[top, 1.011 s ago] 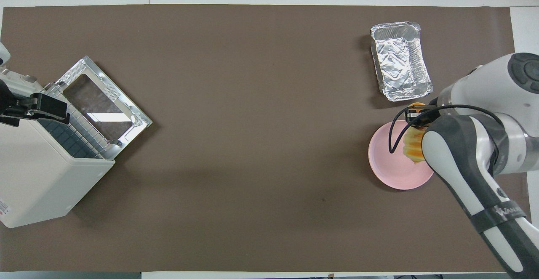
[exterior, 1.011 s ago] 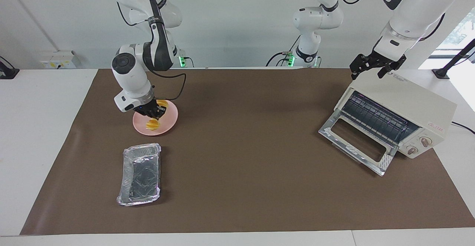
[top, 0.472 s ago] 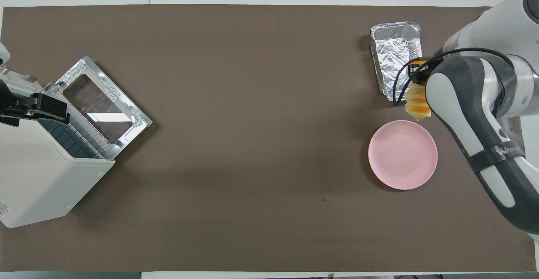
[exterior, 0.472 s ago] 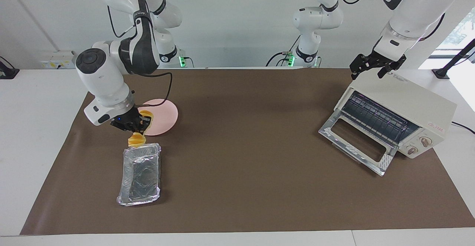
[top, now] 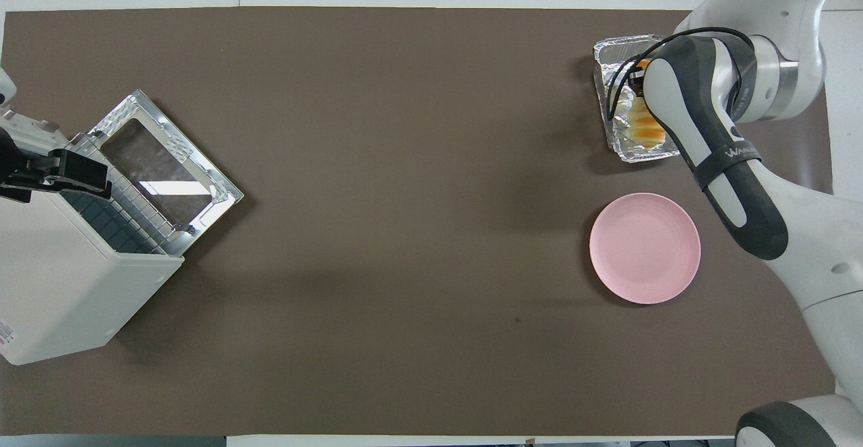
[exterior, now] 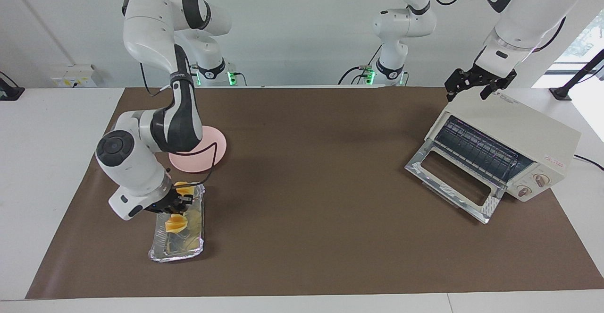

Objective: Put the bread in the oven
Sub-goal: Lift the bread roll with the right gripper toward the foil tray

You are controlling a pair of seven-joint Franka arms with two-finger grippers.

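Right now, reading the facing view from its left edge across, you have the right gripper [exterior: 175, 204] down over the crinkled silver foil tray [exterior: 163, 249], its fingers clamped on the small golden-yellow ridged loaf of bread [exterior: 176, 223]. The bread hangs about level from the gripper; you cannot tell whether it touches the tray's floor. From overhead the right arm covers most of the gripper, and the bread [top: 645, 132] shows over the tray. The round pink plate [exterior: 212, 150] lies bare, nearer to the robots than the tray and just beside it.

Toward the left arm's end of the table stands the boxy cream-white toaster oven [exterior: 514, 138], its glass-windowed drop door [exterior: 453, 181] folded down open. The left gripper [exterior: 474, 84] waits just above the oven's top edge; its jaws stand open. Bread and oven are well apart.
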